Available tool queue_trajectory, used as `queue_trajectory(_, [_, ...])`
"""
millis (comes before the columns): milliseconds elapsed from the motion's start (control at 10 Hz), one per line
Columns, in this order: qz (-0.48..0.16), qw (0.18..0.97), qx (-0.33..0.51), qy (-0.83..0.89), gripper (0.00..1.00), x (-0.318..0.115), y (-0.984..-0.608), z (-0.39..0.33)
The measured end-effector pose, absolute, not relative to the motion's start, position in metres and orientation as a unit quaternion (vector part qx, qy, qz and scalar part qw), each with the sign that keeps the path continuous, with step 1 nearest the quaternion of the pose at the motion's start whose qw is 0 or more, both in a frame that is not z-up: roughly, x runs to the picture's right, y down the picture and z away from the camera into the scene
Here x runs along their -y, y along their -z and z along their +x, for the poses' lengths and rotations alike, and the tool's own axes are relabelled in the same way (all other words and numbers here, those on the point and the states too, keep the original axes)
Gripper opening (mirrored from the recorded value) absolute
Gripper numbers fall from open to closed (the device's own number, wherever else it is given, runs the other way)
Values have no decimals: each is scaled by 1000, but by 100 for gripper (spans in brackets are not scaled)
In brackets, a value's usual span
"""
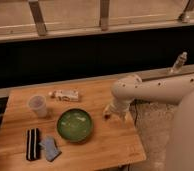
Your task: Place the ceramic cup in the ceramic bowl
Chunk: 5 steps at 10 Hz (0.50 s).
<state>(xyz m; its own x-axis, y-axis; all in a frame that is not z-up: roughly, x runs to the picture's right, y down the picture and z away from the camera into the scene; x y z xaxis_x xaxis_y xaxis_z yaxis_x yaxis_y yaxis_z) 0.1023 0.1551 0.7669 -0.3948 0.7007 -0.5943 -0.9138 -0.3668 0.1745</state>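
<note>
- Whether the gripper (108, 113) is spread or closed does not show. It hangs low over the wooden table (112, 146), just right of the ceramic bowl (75, 125).
- The ceramic cup (38, 105) stands upright near the table's left edge, far-left of the bowl and well apart from the gripper.
- The bowl looks empty.
- Step in hand, as I judge it: the reach for the small reddish item — no grasp yet.
- The next move calls for 1 short drop to grasp the small reddish item under the gripper.
</note>
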Motion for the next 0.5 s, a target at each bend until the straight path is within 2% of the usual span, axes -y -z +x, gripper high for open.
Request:
queue_trajectory(200, [-219, 508, -239, -798, 66, -148, -769, 102])
queue_trajectory(500, [-228, 539, -227, -778, 66, -106, -790, 76])
